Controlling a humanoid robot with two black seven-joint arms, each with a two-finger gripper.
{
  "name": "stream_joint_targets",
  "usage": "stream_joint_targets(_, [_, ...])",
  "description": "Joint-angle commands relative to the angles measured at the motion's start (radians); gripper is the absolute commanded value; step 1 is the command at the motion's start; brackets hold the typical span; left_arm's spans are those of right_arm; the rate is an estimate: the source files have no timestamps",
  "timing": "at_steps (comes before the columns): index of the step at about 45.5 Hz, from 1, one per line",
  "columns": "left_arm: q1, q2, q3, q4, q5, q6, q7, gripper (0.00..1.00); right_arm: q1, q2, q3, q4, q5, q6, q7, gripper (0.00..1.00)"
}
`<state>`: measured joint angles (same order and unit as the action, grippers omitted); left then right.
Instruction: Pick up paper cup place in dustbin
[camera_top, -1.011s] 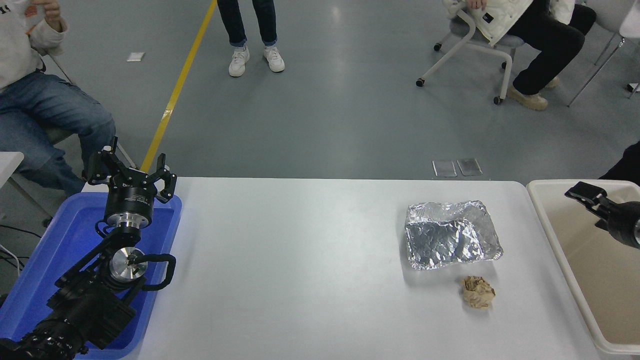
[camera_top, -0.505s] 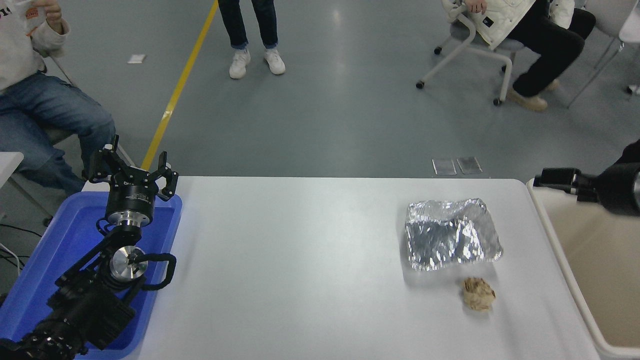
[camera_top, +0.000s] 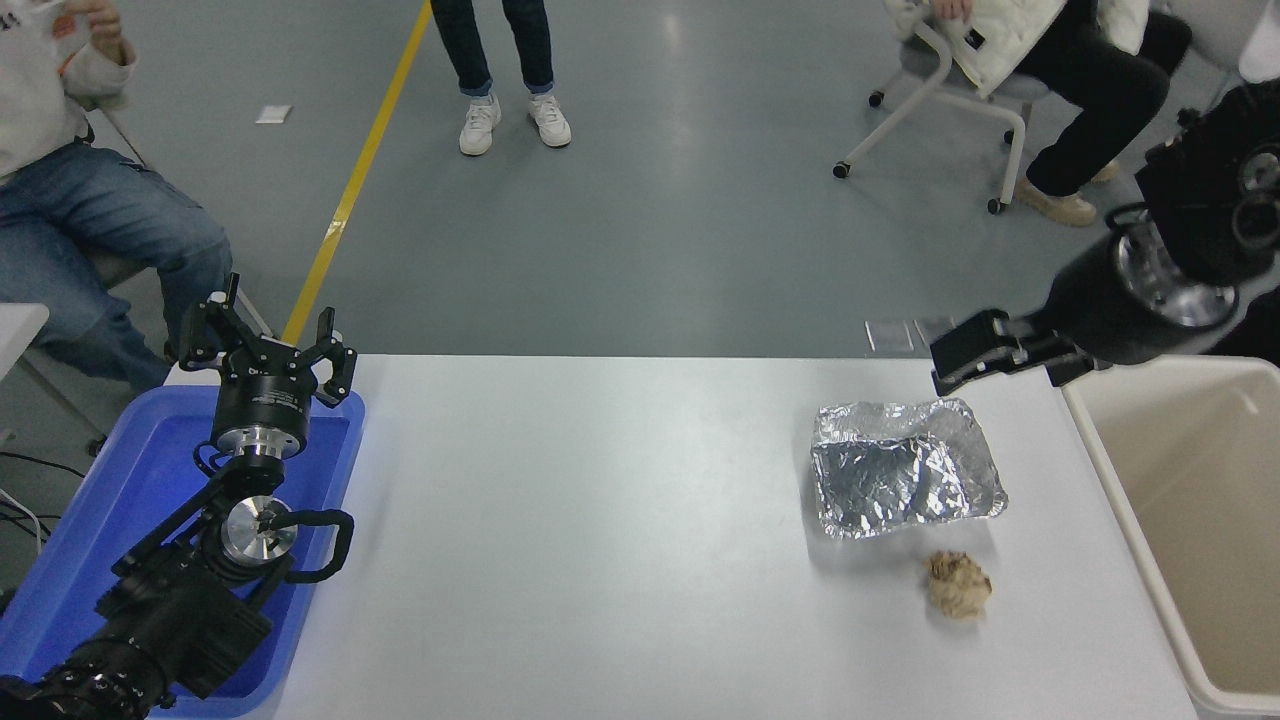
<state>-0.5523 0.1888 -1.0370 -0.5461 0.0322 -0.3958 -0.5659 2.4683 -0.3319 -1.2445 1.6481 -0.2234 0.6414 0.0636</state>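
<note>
The paper cup does not show in the head view; it is hidden or out of view. The dustbin (camera_top: 1100, 470), a large cream bin, stands at the table's right end, and the part of its inside that shows is bare. My right gripper (camera_top: 968, 358) hangs above the table's far right corner, just left of the dustbin's far corner and beyond the foil tray; nothing shows in it. My left gripper (camera_top: 266, 345) is parked open over the blue tray at the lower left.
A crinkled silver foil tray (camera_top: 905, 468) lies on the table's right half, with a crumpled brown paper ball (camera_top: 958, 585) in front of it. A blue plastic tray (camera_top: 120, 480) is at the left end. People sit and stand beyond the table.
My right gripper has risen from over the dustbin and swung left, to above the table's far right corner. The left arm has not moved.
</note>
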Motion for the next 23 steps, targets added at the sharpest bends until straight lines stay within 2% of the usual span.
stream_joint_targets(1, [0.0, 0.0, -0.001, 0.0, 0.0, 0.0, 0.0, 0.99, 0.158, 0.088, 0.02, 0.044, 0.108, 0.144, -0.005, 1.0])
stream_joint_targets(11, [0.0, 0.0, -0.001, 0.0, 0.0, 0.0, 0.0, 0.99, 0.23, 0.025, 0.016, 0.056, 0.105, 0.144, -0.01, 1.0])
stream_joint_targets(23, [0.0, 0.0, 0.0, 0.0, 0.0, 0.0, 0.0, 0.99, 0.219, 0.014, 0.011, 0.067, 0.105, 0.144, -0.01, 1.0])
